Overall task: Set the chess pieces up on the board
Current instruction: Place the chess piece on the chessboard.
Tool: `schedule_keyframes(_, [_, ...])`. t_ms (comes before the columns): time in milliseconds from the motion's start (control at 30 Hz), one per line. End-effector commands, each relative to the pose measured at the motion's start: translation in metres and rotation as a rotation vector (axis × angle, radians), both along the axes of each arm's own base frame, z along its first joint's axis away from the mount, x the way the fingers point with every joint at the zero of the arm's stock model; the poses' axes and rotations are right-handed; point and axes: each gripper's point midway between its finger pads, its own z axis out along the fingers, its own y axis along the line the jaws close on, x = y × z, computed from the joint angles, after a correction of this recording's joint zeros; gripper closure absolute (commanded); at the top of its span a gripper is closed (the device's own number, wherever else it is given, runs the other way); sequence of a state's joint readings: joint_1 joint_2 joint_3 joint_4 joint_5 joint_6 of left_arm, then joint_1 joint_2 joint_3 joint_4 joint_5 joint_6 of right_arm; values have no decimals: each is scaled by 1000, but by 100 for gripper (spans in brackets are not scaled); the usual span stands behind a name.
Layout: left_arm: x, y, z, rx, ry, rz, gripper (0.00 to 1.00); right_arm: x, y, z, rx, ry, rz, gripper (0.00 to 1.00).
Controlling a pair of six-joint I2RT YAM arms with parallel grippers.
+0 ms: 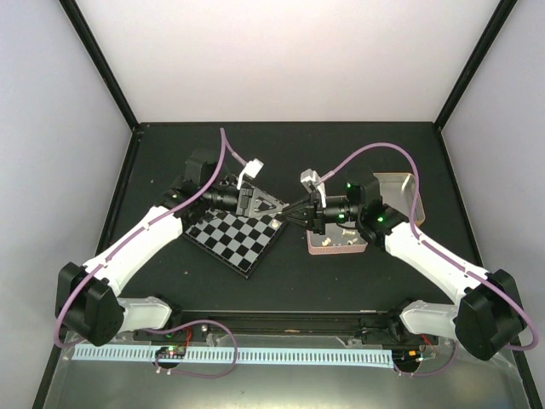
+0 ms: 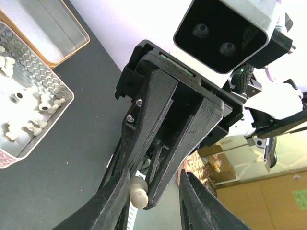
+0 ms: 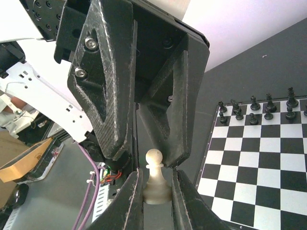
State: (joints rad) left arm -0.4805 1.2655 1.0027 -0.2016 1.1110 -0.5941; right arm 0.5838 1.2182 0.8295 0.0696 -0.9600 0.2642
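Just beside the right corner of the board [image 1: 234,235], two black grippers meet tip to tip above the dark table [image 1: 341,153]. The right gripper [image 1: 300,213] is clamped on the base of a cream-white pawn [image 3: 155,175]. The left gripper [image 1: 274,207] has its jaws apart, one on either side of the pawn's head, with narrow gaps showing. Black pieces [image 3: 253,116] stand in two rows along one edge of the board. More cream-white chess pieces [image 2: 45,102] lie in a pink tin [image 2: 53,125] right of the board.

Right end effector [image 3: 156,178] pinches a cream pawn [image 3: 155,188], seemingly flanked by the spread left end effector [image 3: 147,157].
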Motion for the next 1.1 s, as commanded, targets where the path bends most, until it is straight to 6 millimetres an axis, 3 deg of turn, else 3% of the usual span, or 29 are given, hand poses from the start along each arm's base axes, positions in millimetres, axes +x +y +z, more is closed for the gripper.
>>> schedule_keyframes(0, [-10, -3, -3, -12, -5, -58, 71, 3, 2, 12, 15, -53, -7, 90])
schedule_keyframes(400, [-8, -8, -15, 11, 4, -68, 91, 11, 4, 9, 4, -34, -43, 90])
schedule_keyframes(733, [-4, -8, -28, 57, 16, -43, 80, 20, 5, 4, -8, -18, -79, 90])
schedule_keyframes(1067, [1, -8, -35, 90, 23, -21, 98, 28, 5, -3, -34, -5, -115, 90])
